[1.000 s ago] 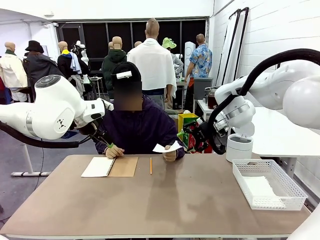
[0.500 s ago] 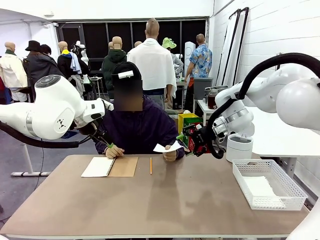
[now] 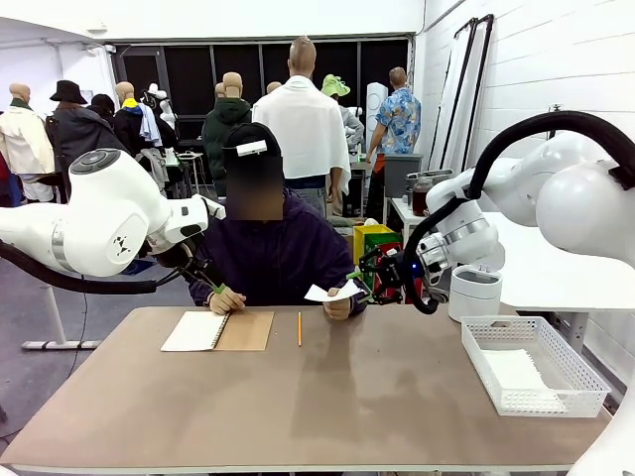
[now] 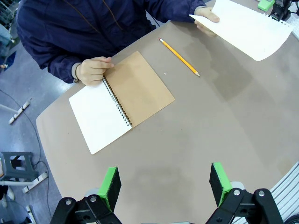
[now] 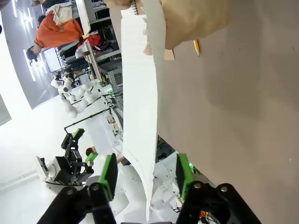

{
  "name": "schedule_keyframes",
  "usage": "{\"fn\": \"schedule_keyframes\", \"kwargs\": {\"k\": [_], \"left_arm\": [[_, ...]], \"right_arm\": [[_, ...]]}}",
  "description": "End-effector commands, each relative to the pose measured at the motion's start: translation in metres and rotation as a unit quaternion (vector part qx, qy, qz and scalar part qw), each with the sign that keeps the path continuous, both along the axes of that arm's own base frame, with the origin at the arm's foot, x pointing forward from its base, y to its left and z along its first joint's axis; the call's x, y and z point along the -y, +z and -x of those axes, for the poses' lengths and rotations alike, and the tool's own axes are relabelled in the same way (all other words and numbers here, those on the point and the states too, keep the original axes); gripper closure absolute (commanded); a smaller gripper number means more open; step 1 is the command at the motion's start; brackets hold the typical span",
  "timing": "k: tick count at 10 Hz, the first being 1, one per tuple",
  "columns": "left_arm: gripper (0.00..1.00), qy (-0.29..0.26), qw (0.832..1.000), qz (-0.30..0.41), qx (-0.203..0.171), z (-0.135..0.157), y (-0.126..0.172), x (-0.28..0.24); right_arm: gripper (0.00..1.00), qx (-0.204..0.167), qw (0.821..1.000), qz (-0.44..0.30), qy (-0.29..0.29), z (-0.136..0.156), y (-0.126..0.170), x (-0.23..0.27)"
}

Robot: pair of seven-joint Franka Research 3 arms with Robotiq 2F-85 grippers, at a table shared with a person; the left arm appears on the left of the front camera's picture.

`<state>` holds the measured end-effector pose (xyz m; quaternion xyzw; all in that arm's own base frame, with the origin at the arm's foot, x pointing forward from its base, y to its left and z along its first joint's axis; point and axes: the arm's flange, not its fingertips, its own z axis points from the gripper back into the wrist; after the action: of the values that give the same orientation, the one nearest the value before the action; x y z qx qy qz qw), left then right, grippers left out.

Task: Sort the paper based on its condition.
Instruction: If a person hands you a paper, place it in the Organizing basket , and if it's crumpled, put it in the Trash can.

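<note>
Jaws of right gripper [image 5: 145, 179] part-open, straddling edge of thin white paper sheet [image 5: 140, 116], not clamped (grip judged imminent). Person's hand [image 3: 337, 306] offers sheet above table for handover. Left gripper [image 4: 164, 183] open wide, empty, parked high.

We look across the bench [image 3: 327, 397] from the robot's side — wrist cameras hover above, both sharing the pencil [image 4: 180, 57].
</note>
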<state>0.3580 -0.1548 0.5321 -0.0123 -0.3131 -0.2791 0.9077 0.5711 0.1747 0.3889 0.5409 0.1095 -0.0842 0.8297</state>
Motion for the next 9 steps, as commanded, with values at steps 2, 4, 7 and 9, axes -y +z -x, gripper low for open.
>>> {"fn": "schedule_keyframes", "kwargs": {"k": [2,4,7,9], "left_arm": [[0.0,0.0,1.0,-0.001,0.005,-0.0008,-0.0008,-0.0009],[0.0,0.0,1.0,-0.001,0.005,-0.0008,-0.0008,-0.0009],[0.0,0.0,1.0,-0.001,0.005,-0.0008,-0.0008,-0.0009],[0.0,0.0,1.0,-0.001,0.005,-0.0008,-0.0008,-0.0009]], "right_arm": [[0.93,-0.026,1.0,-0.014,-0.004,-0.009,-0.0006,-0.0052],[1.0,-0.03,0.999,-0.018,0.0,-0.0091,-0.0004,-0.006],[1.0,-0.037,0.999,-0.02,0.006,-0.0092,-0.001,-0.0069],[1.0,-0.033,0.999,-0.019,0.017,-0.0085,0.0005,-0.0079]]}}
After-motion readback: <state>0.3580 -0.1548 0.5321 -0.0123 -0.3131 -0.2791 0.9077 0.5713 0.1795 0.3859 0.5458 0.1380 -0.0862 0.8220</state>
